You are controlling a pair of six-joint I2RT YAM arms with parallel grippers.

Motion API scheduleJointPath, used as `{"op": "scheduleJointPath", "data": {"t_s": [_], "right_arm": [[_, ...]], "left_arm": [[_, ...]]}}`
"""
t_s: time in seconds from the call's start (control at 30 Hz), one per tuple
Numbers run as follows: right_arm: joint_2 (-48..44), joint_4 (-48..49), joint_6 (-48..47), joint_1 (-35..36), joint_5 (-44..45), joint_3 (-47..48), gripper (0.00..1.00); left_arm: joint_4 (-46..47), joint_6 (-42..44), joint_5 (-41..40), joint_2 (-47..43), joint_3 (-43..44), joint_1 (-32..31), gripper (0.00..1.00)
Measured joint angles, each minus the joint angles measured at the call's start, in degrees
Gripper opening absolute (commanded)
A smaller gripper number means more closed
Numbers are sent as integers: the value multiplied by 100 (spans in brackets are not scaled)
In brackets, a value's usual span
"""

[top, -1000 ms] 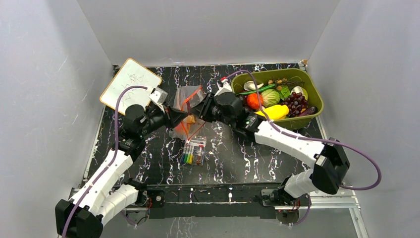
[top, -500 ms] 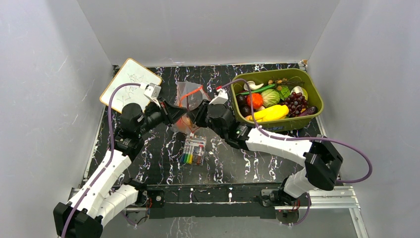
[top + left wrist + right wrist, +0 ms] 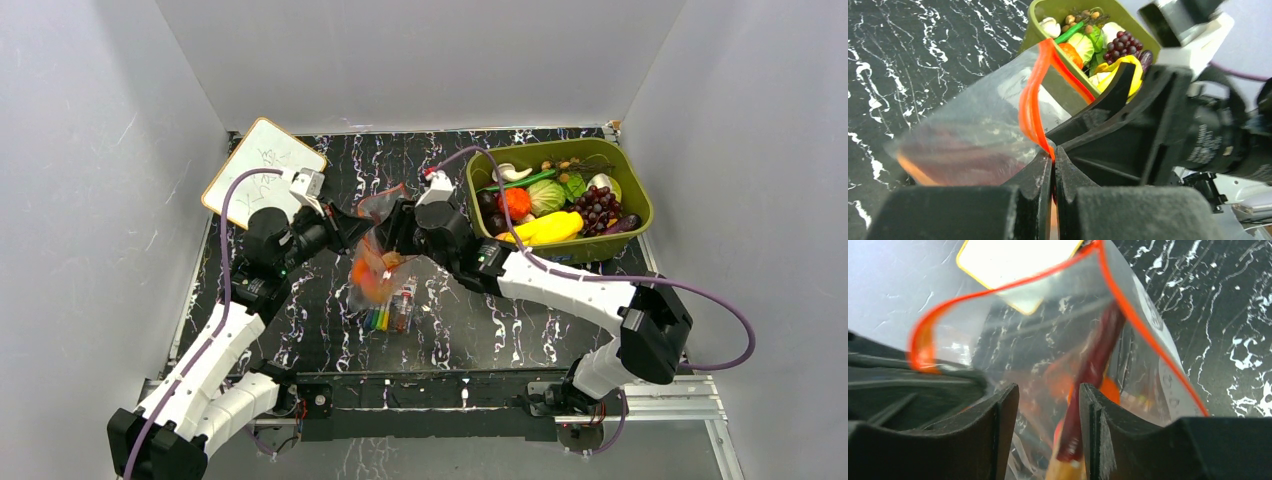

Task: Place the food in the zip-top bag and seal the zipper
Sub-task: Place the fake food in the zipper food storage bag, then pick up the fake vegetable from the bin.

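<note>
Over the middle of the black marbled surface [image 3: 470,320], both arms bend inward and meet. The left end effector [image 3: 1053,159] is pinched together on the red-orange zipper [image 3: 1030,105]. The right end effector [image 3: 1048,405] stands apart at the mouth of the crinkly clear bag [image 3: 372,262], which has orange food [image 3: 362,275] inside. Grey walls [image 3: 100,200] surround the scene, with a green bin [image 3: 600,248] at two o'clock.

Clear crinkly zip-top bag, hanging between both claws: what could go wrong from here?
The left claw pinches only one spot of the red-orange zipper strip; the loaded clear crinkly bag might slip free.
The long dark red food piece stands inside the open right claw; pulling out may drag it along.
The bag hangs close to the pack of coloured markers; lowered there, it could tip.
</note>
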Motion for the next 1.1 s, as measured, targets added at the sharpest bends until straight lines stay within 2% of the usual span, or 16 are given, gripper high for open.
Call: {"op": "scheduleJointPath", "data": {"t_s": [0.23,0.27,0.37,0.57,0.7,1.1], "right_arm": [[-9,-874,-678,-44,-636,798,50],[-24,-1154,-807,-59,-1005,1099,51],[-83,-1681,-1266,-94,-1320,1488,54],[-573,-2450,-1993,-800,-1602,1902,57],[-575,-3220,-2415,-1360,-1287,1910,55],[-564,-3773,-3014,-2315,-90,1733,52]], "left_arm": [[-330,616,-227,-39,179,0,0],[-382,844,-328,-98,221,0,0],[-599,1419,-691,-92,291,-2,0],[-691,2376,-1438,101,210,-2,0],[-793,2688,-1624,149,168,-2,0],[-1045,2485,-2061,-15,-133,-17,0]]}}
